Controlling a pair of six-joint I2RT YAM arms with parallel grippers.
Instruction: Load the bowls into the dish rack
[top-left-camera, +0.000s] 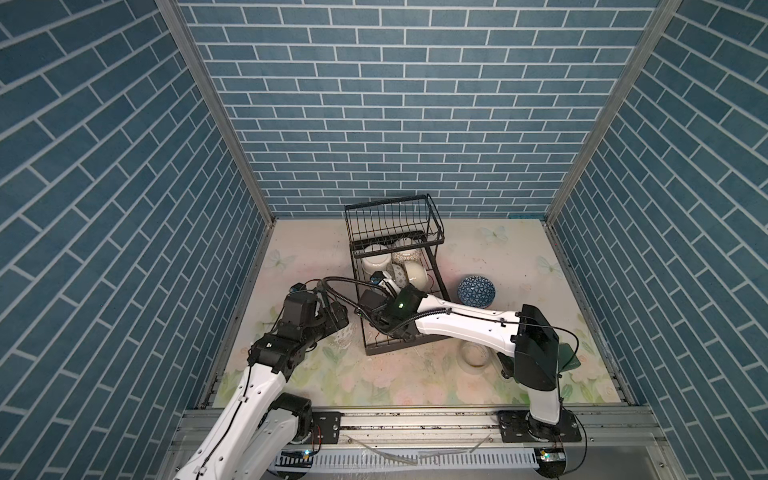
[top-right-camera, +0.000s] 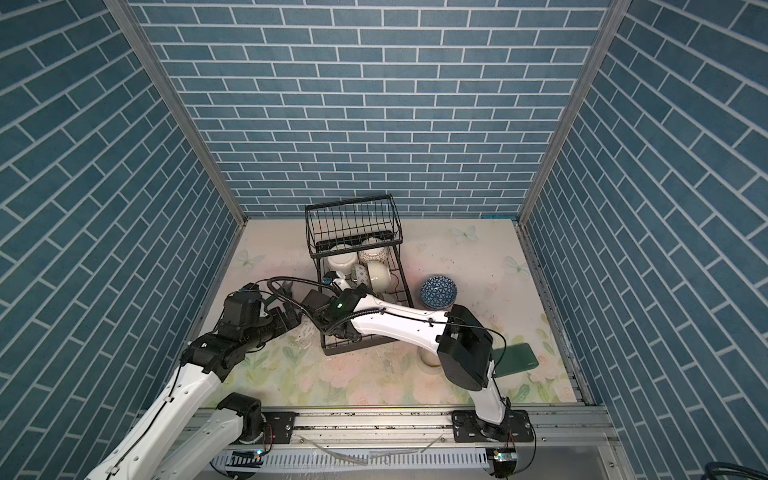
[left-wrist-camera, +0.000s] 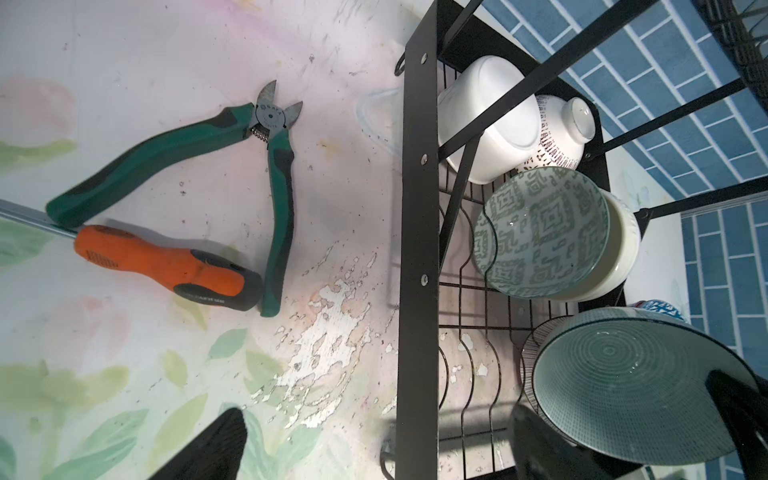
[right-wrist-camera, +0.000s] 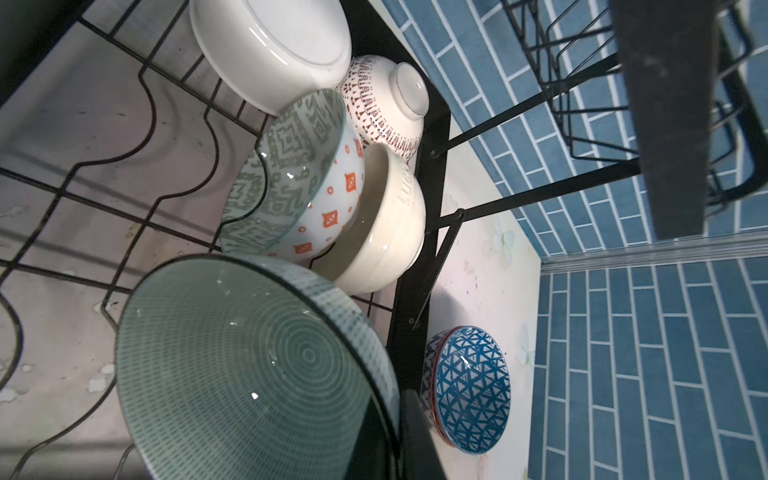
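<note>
Green-ringed bowl (right-wrist-camera: 257, 365) — pinched by right hand (right-wrist-camera: 395, 434).

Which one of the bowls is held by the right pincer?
The grey-green bowl with concentric rings inside, clamped at its rim by the right pincer over the dish rack; the others all lie free.

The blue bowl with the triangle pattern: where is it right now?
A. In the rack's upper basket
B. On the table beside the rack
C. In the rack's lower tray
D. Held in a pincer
B: the blue triangle-patterned bowl sits on the table, outside the dish rack, with no pincer on it.
</note>
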